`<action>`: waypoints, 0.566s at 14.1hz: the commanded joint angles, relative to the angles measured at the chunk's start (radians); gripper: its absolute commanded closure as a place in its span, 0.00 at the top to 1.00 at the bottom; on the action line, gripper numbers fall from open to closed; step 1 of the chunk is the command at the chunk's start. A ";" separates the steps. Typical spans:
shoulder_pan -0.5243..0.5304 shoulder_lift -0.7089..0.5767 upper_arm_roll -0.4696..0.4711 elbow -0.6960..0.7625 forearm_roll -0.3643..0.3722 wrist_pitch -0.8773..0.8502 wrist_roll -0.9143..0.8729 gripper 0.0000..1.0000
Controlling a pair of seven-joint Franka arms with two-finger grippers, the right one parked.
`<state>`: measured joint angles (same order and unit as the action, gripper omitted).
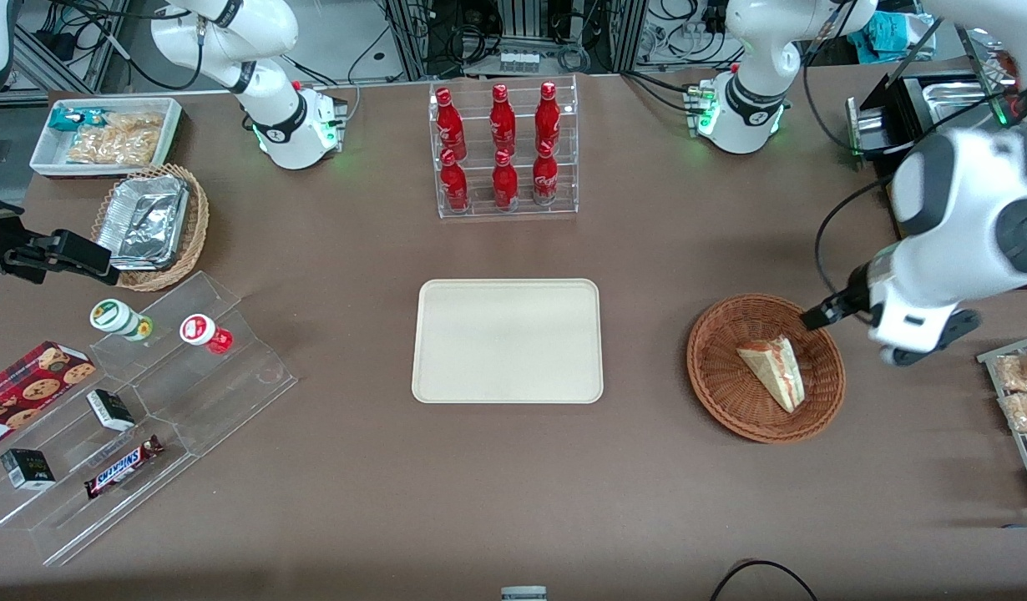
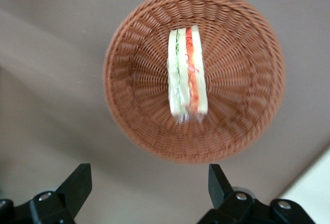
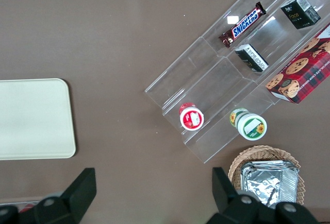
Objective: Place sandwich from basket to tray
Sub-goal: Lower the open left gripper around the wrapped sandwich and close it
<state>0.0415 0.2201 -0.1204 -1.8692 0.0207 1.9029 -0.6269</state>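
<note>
- Jaws of the working left arm are standing wide apart and gripping nothing; the two black fingers are hanging in the air above the brown surface, just off the basket's rim.
- In the front view the jaws themselves are poking out from under the white wrist, which is hovering above the basket's edge toward the working arm's end.
- Lying inside the basket is the sandwich, resting on its side near the middle of the woven floor.
- It is a triangular wedge in clear wrap; in the wrist view its cut face is showing white bread with green and red layers running along its length.
- Its long axis is running aslant, one end lying nearer the front camera.
- The basket is round, shallow, reddish-brown wicker with a ribbed weave.
- The tray, flat, cream, smooth and round-cornered, is lying well apart from the basket, toward the parked arm's end.
</note>
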 commanded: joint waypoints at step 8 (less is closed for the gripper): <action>0.000 0.238 0.015 -0.059 0.007 0.344 -0.220 1.00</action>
<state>0.0420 0.4465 -0.1139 -1.9198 0.0207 2.2088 -0.8229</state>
